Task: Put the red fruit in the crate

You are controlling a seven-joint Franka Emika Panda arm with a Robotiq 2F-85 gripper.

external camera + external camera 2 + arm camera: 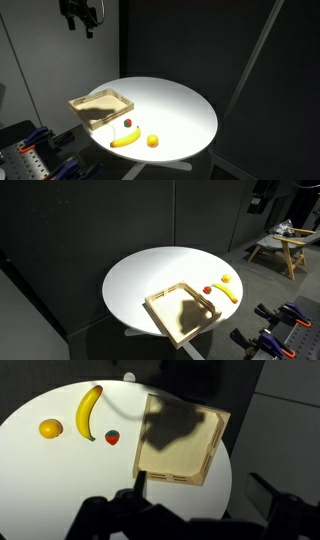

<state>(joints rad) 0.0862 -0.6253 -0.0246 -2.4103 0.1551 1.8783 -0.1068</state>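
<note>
The red fruit (pixel 127 124) is a tiny dark-red ball on the round white table, between the crate and a banana. It also shows in an exterior view (pixel 207 290) and in the wrist view (pixel 112 436). The crate (pixel 110 116) is a shallow tan wooden tray, empty, seen in both exterior views (pixel 200 327) and in the wrist view (pixel 160 478). My gripper (pixel 82 18) hangs high above the table, far from the fruit, open and empty. In the wrist view its dark fingers (pixel 200 485) frame the crate's near edge.
A yellow banana (pixel 124 141) (pixel 88 410) and a small orange fruit (pixel 152 141) (pixel 50 428) lie beside the red fruit. The white table (pixel 180 110) stands among dark curtains. A wooden armchair (pixel 280 248) stands far off.
</note>
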